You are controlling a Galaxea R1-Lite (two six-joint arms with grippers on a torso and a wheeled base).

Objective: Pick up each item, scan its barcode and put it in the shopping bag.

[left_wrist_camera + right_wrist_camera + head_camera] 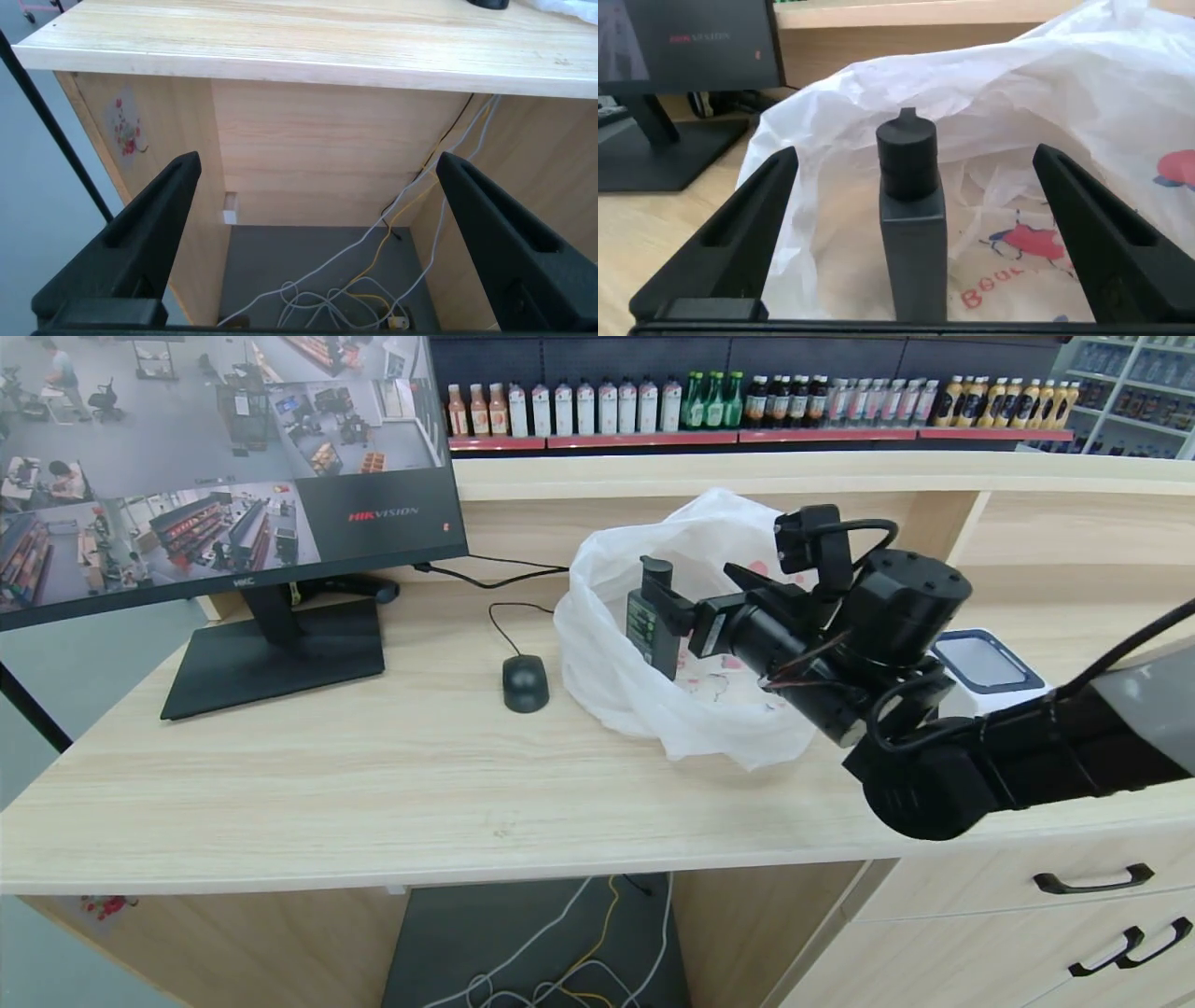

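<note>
A dark bottle with a black cap (653, 616) (910, 215) stands upright in the mouth of the white plastic shopping bag (635, 700) (1018, 103) on the wooden counter (373, 775). My right gripper (686, 621) (915, 161) is at the bag's opening, open, with its fingers wide on either side of the bottle and a gap on both sides. My left gripper (318, 163) hangs open and holding nothing at the counter's front edge, facing the space under it.
A monitor (215, 457) on a black stand and a mouse (525, 683) sit left of the bag. A white scanner (985, 663) stands behind my right arm. Drawers (1092, 879) are at lower right. Loose cables (355, 280) lie under the counter.
</note>
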